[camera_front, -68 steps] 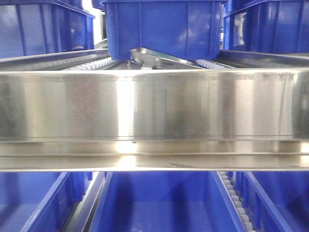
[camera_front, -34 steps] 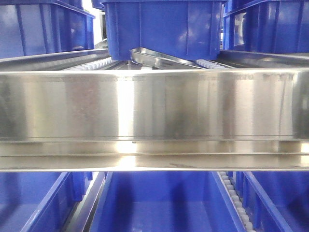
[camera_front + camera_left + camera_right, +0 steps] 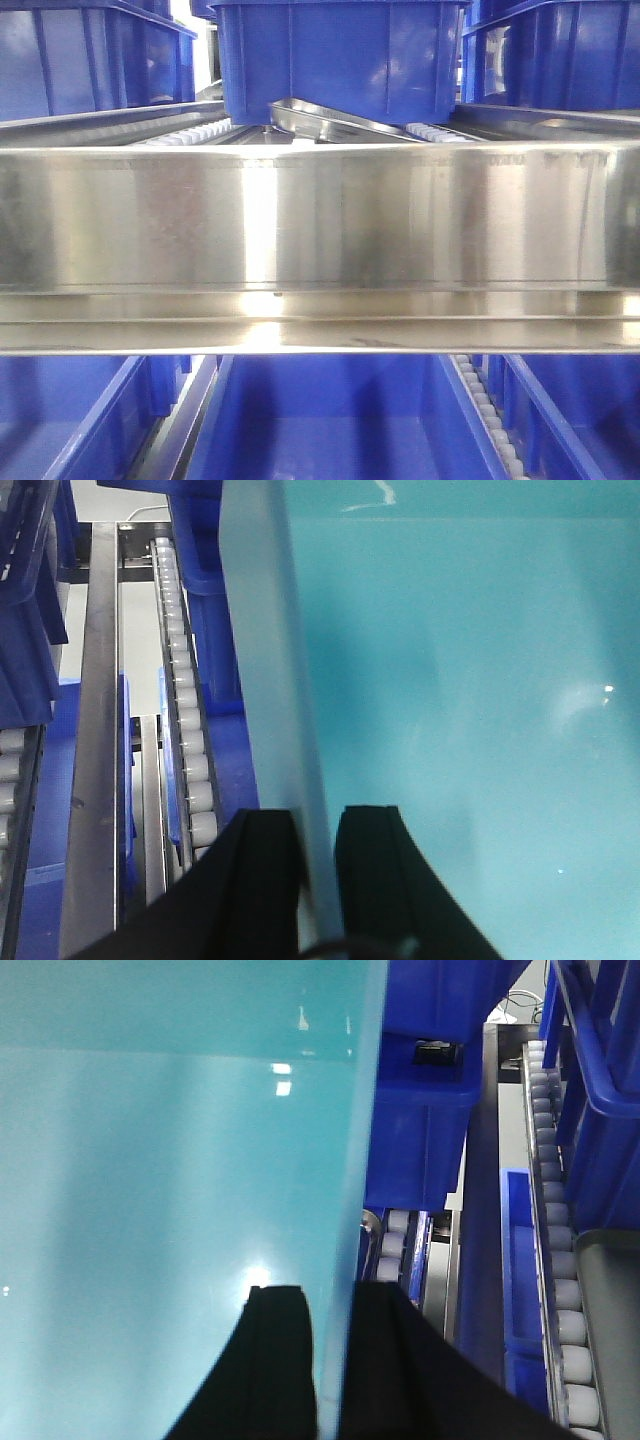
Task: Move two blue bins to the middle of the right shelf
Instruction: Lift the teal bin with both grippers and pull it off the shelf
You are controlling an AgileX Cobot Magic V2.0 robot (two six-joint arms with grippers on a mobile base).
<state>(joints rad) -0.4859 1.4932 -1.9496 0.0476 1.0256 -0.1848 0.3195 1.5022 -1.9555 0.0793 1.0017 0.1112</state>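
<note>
The left gripper [image 3: 318, 815] holds a narrow stance, its 2 black fingers pressed on either face of one wall of the pale blue bin [image 3: 450, 730], gripping it at the edge. The right gripper [image 3: 330, 1290] is closed the same way over a wall of the pale blue bin, 1 finger on each face. Whether the 2 wrist views show 1 bin or 2 nested together cannot be told.

On the left wrist camera, a roller track [image 3: 185, 740] runs along just beside the pale blue bin, with a dark blue bin [image 3: 215, 630] between them. On the right wrist camera, another dark blue bin [image 3: 420, 1130] sits close beside the pale blue bin.

The front camera shows the steel front rail [image 3: 320, 215] spanning its full width. How far this rail stands from the pale blue bin cannot be told.
</note>
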